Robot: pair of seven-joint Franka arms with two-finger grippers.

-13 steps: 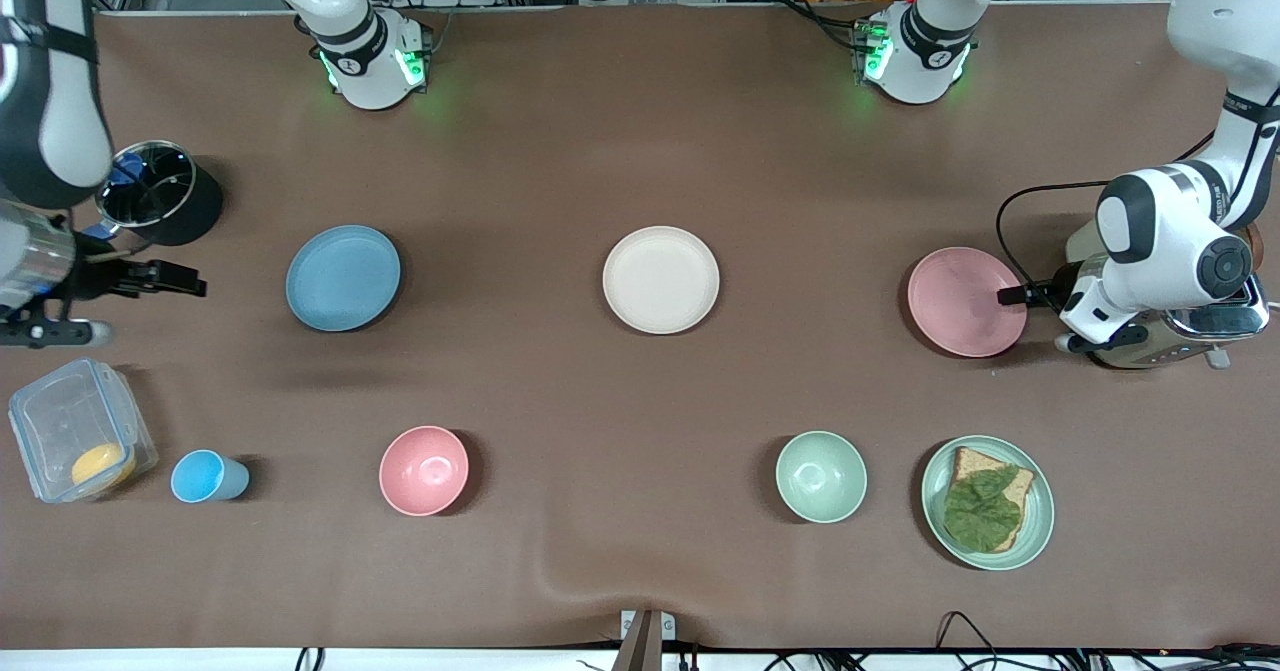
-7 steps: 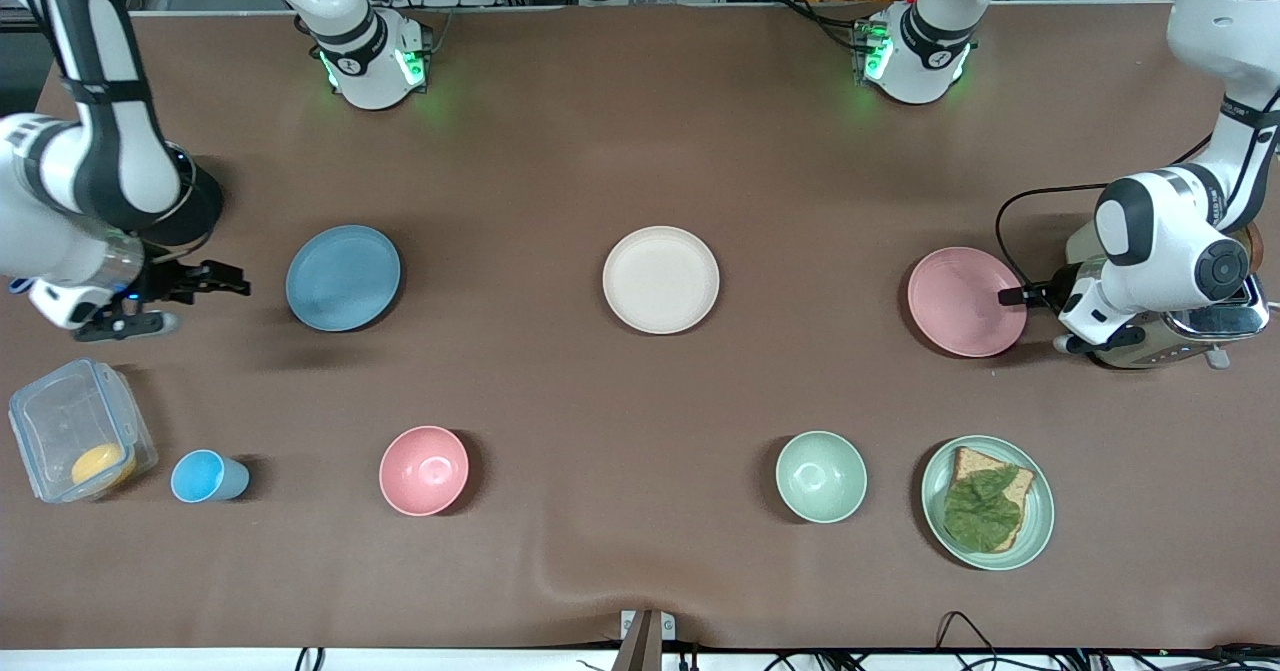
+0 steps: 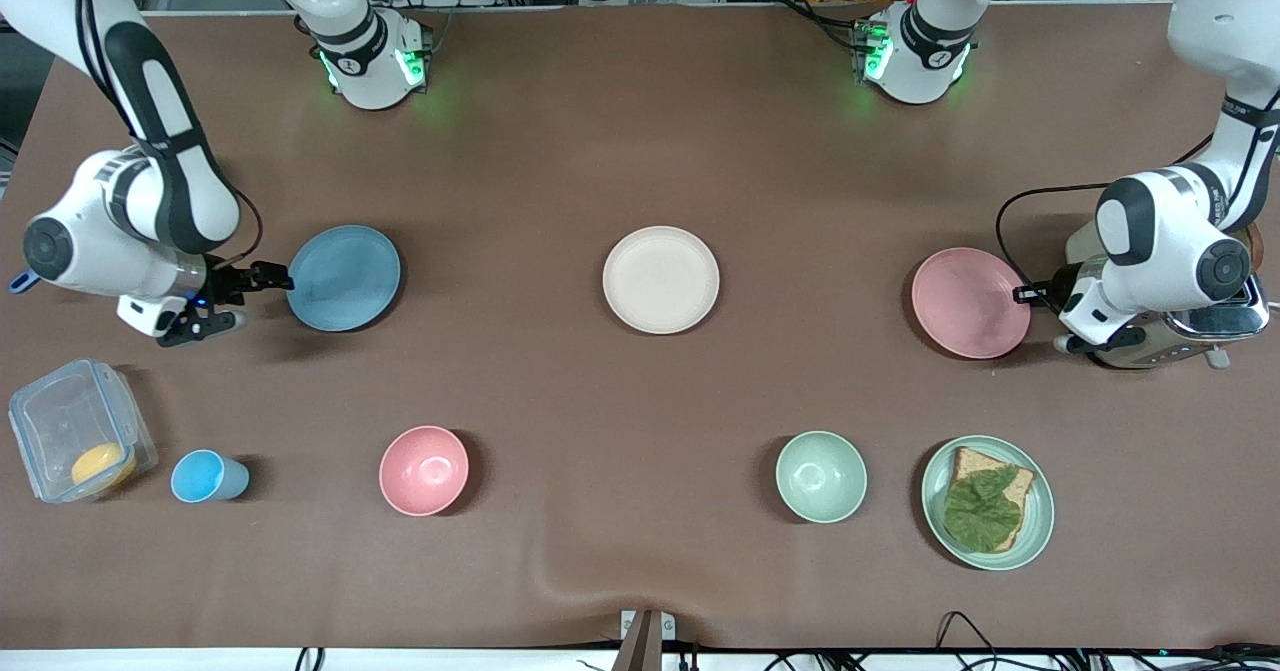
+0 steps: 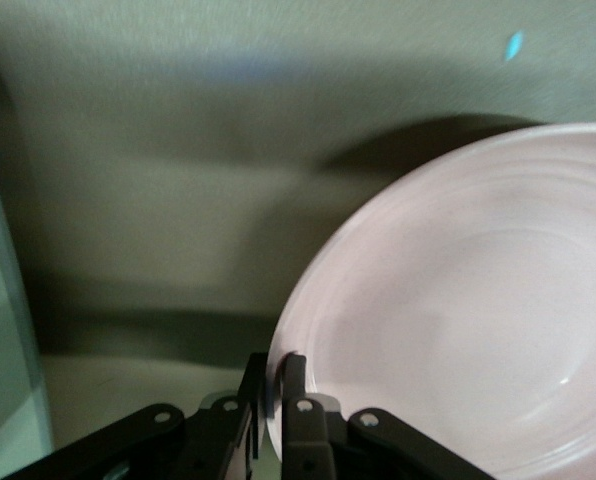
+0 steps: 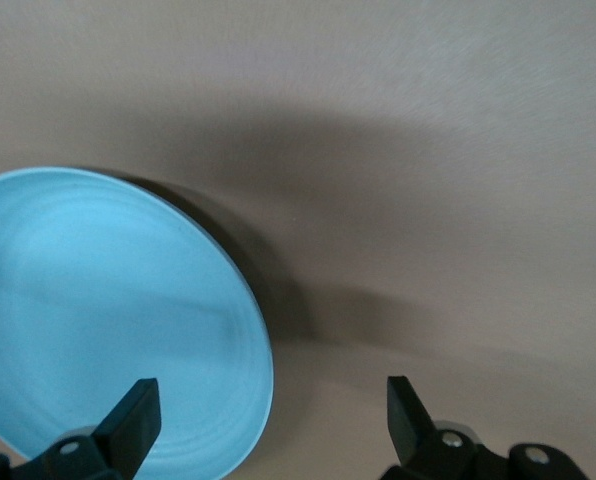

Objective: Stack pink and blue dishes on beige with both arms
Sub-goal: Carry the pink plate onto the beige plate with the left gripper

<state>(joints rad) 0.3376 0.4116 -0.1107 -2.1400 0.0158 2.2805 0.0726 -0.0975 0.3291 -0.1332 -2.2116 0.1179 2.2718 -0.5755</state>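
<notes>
The right gripper (image 3: 272, 276) is positioned at the rim of the blue plate (image 3: 343, 278), at the right arm's end of the table. Its fingers (image 5: 133, 415) are spread wide, and the plate edge is seen between them, but nothing is held. Before closing, the jaws should be advanced until the rim lies deep between them; a shallow bite is judged likely to slip on the low rim.

The beige plate (image 3: 661, 279) is set at mid-table, between the two coloured plates and well apart from both. It is bare, so no stacking is done yet.

The pink plate (image 3: 970, 302) is located at the left arm's end of the table. The left gripper (image 3: 1024, 294) is clamped narrowly on its rim, and in the left wrist view the edge is seen pinched between the fingers (image 4: 294, 378). The lift should be kept level and slow, since a plate held by one edge is judged prone to tilt.
</notes>
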